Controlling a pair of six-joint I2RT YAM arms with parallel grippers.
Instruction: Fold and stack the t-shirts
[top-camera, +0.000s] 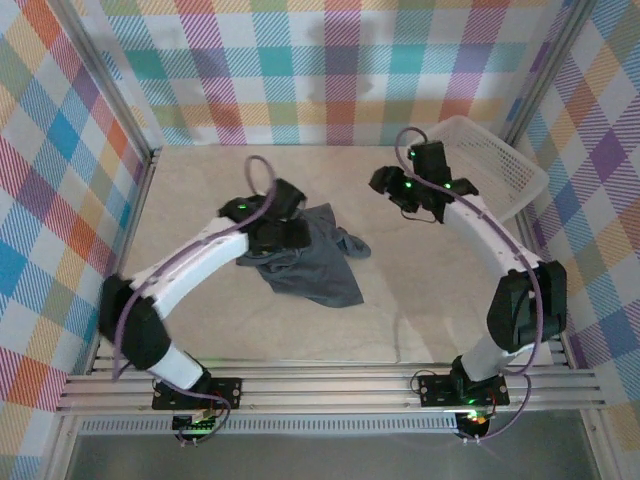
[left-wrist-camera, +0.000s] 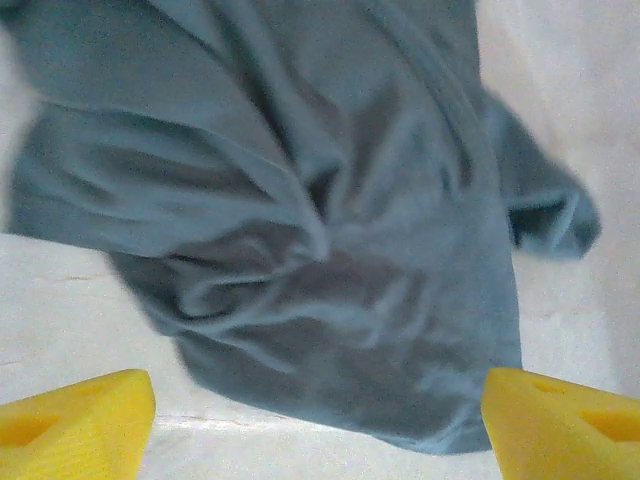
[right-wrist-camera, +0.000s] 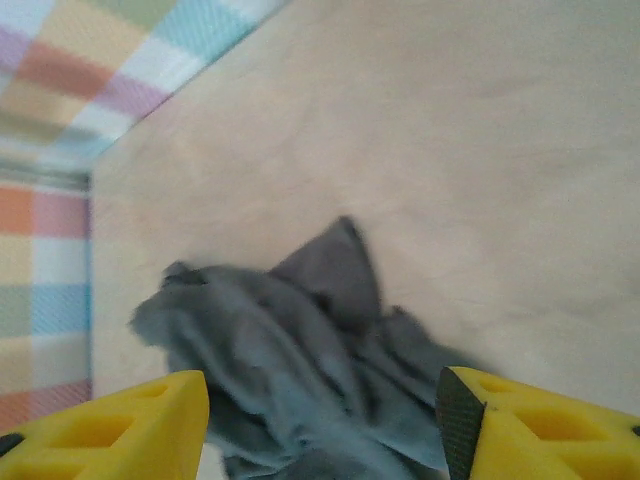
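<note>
Since the shirt (top-camera: 305, 262) lies in a crumpled heap on the table (top-camera: 430, 300), left of centre, I judge the job barely begun: no clean fold shows in it and no stack stands anywhere I can see. One sleeve pokes out to the right of the heap and the body is bunched in loose ridges, so it needs spreading flat before any fold can be made.

My left gripper (left-wrist-camera: 320, 415) hangs right over the heap with its fingers (left-wrist-camera: 75, 420) set wide apart. The cloth lies beneath and between them, and nothing is pinched. My right gripper (right-wrist-camera: 320, 430) is up off the table, well apart from the shirt and near the white basket (top-camera: 495, 165) in the far right corner. Its fingers are also parted and hold nothing, and from there I look across bare table to the heap.

What is left, as I judge it, is nearly everything: take hold of the cloth, lay it out, fold it and set it down as the start of a pile. I can see that the basket holds no more shirts
</note>
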